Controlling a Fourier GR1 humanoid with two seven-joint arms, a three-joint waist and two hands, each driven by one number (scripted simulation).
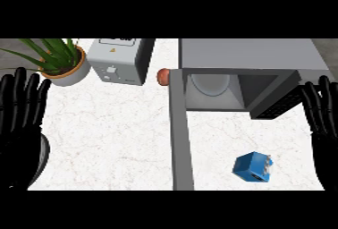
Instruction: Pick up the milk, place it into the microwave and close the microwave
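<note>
A: Logging progress. Nothing of the task is showing as done. The milk carton (253, 167), a small blue box, is sitting on the counter (112, 134), out in front of the microwave (251, 76) and not inside it. Neither hand is touching it.

B: Hand states?

A: The right hand (321, 112) is resting open at the view's right edge, fingers straight and pointing up, holding nothing. The milk is lying below it and to its left, near but apart. The left hand (23, 116) is likewise open at the left edge, fingers spread, empty, well apart from the milk.

B: Microwave?

A: Its door (181, 143) is standing swung open, running down the counter to the left of the right hand, between the two hands. The cavity is showing a pale round plate (211, 85) inside. So by my reading all three steps are remaining: grasp, place, close.

B: Surface and surroundings?

A: White marbled counter with faint veins. Above the left hand a potted plant (56, 60) is sitting, and to its right a grey toaster-like appliance (122, 60). A small brownish object (162, 76) is peeking out just left of the microwave; I cannot tell what it is.
</note>
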